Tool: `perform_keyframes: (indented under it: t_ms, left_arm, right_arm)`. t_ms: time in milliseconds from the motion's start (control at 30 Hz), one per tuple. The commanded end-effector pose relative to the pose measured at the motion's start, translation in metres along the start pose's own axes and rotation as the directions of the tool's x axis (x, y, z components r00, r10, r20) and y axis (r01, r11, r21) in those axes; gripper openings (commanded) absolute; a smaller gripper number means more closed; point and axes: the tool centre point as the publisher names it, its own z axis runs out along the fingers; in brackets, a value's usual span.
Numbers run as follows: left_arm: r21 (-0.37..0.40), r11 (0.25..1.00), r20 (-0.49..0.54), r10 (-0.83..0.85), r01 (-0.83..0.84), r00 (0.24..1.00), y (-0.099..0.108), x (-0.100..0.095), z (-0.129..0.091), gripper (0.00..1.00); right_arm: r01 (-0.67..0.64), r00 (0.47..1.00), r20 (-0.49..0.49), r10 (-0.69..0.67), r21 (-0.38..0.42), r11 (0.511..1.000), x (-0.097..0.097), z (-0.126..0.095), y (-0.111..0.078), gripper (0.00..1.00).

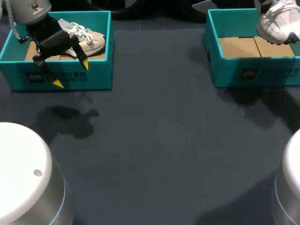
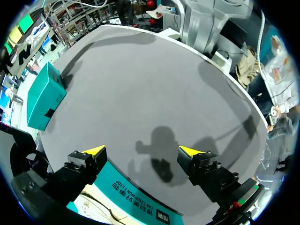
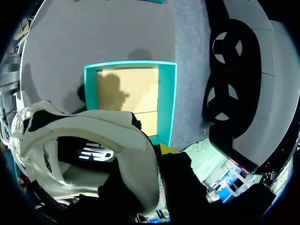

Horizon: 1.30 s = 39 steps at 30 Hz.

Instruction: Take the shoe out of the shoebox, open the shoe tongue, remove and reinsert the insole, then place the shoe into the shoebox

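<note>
A white shoe (image 1: 277, 23) hangs above the far right corner of the right teal shoebox (image 1: 253, 72). In the right wrist view, my right gripper (image 3: 157, 157) is shut on the heel collar of the white shoe (image 3: 93, 140); one yellow fingertip (image 3: 166, 149) shows outside the collar. Below it lies the box's bare cardboard floor (image 3: 133, 96). My left gripper (image 1: 71, 73) hangs open over the front wall of the left teal shoebox (image 1: 89, 75), where a beige shoe (image 1: 86, 40) lies. In its own view, my left gripper (image 2: 141, 151) is empty above that box's rim (image 2: 126, 199).
Dark table (image 1: 159, 140) spreads between the two boxes. The white bases of my arms stand at the front left corner (image 1: 21, 173) and the front right corner (image 1: 290, 187). The right shoebox (image 2: 44, 96) shows across the table in the left wrist view.
</note>
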Motion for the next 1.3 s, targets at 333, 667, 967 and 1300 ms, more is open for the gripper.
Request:
perform_keyframes:
  t_ms: [333,667,967,1300]
  left_arm:
    - [-0.002,1.0,0.0,0.0,0.0,1.0,0.0,0.001,0.0,1.0]
    - [-0.002,1.0,0.0,0.0,0.0,1.0,0.0,0.001,0.0,1.0]
    - [-0.002,1.0,0.0,0.0,0.0,1.0,0.0,0.001,0.0,1.0]
    - [-0.002,1.0,0.0,0.0,0.0,1.0,0.0,0.001,0.0,1.0]
  right_arm:
    - [0.069,0.994,0.089,-0.067,-0.012,0.998,-0.052,0.067,-0.044,0.0]
    - [0.036,0.998,0.059,-0.035,-0.015,0.999,-0.049,0.101,-0.064,0.0]
    - [0.036,0.998,0.059,-0.035,-0.015,0.999,-0.049,0.101,-0.064,0.0]
    - [-0.316,0.949,0.006,0.316,0.035,0.948,-0.008,0.129,-0.083,0.0]
